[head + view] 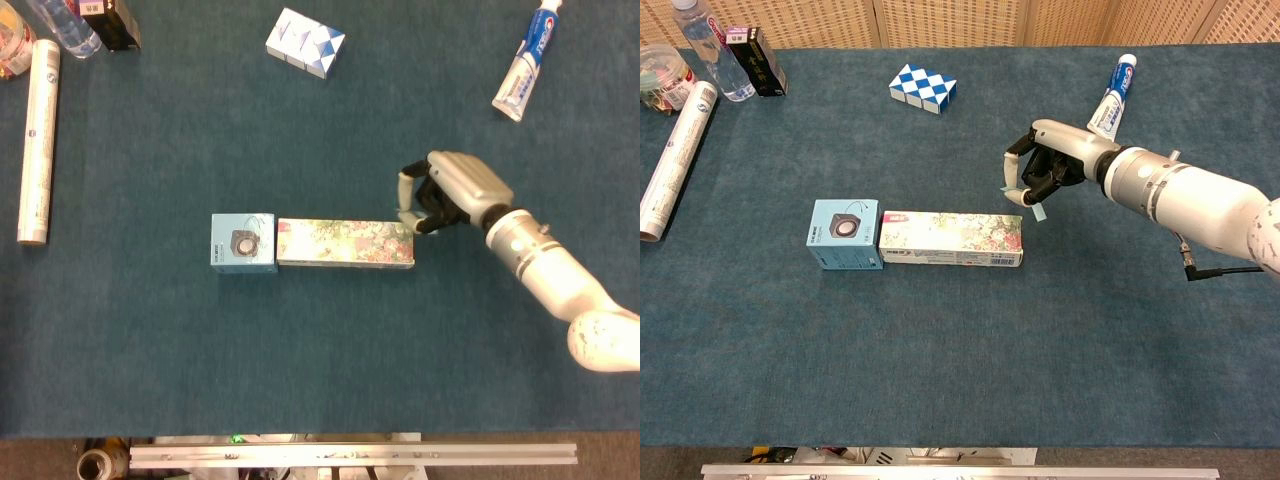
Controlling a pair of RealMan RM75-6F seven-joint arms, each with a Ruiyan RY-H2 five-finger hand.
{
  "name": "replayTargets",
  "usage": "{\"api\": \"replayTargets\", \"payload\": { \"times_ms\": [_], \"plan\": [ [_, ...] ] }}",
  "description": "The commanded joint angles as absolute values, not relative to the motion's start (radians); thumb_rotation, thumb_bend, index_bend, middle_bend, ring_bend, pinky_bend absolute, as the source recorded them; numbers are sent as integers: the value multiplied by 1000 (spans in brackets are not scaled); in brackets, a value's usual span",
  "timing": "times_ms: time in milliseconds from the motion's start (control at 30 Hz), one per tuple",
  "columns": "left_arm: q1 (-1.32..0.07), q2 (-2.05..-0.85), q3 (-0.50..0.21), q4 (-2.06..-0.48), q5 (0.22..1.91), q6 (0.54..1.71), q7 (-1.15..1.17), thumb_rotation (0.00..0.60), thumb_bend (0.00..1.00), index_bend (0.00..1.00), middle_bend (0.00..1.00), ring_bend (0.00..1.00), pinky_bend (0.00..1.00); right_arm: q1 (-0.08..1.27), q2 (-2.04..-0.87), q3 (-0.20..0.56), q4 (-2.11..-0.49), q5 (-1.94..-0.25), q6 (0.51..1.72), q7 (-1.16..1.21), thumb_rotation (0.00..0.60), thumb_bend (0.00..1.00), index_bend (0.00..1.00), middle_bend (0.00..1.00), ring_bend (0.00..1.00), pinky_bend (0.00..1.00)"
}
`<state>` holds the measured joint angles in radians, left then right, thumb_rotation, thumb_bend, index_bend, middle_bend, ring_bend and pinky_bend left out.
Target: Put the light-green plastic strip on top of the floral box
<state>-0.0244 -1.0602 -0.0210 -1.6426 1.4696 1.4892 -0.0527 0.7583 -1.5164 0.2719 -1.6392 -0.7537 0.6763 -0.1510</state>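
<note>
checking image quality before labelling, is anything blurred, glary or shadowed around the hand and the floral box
Head view: sharp, even light, no glare; the right hand casts only a faint shadow beside the long floral cardboard box. Chest view: also sharp; the small light-green plastic strip shows only as a sliver below the fingers, with dark shade inside the palm.

The teal counter [300,360] carries a floral box [345,245] just beside the robot hand [445,192], a blue box [243,243] beyond it, and a toothpaste tube [526,62] behind.
</note>
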Motion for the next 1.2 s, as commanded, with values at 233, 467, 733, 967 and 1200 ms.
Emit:
{"api": "replayTargets", "payload": {
  "times_ms": [233, 467, 733, 967, 1200],
  "plan": [
    [-22, -1059, -20, -1641, 1476, 1494, -60, 600, 201, 104, 126, 98, 0, 813, -1512, 309, -1675, -600, 526, 44, 600, 335, 641, 980, 1000, 1000],
    [-20, -1056, -18, -1641, 1481, 1498, -63, 600, 201, 104, 126, 98, 0, 894, -1527, 288, -1674, -468, 525, 101, 600, 334, 641, 981, 1000, 1000],
    [-16, -1058, -16, -1634, 1480, 1501, -70, 600, 201, 104, 126, 98, 0, 986, -1566, 256, -1623, -346, 561, 103, 600, 334, 641, 982, 1000, 1000],
    [-16, -1060, -17, -1626, 1477, 1498, -79, 600, 201, 104, 126, 98, 0, 1042, -1595, 246, -1566, -303, 560, 98, 600, 335, 631, 1000, 1000, 1000],
    [-31, -1052, -10, -1614, 1499, 1478, -85, 600, 201, 103, 126, 98, 0, 1057, -1630, 245, -1519, -324, 566, 102, 600, 336, 631, 1000, 1000, 1000]
  ]
}}
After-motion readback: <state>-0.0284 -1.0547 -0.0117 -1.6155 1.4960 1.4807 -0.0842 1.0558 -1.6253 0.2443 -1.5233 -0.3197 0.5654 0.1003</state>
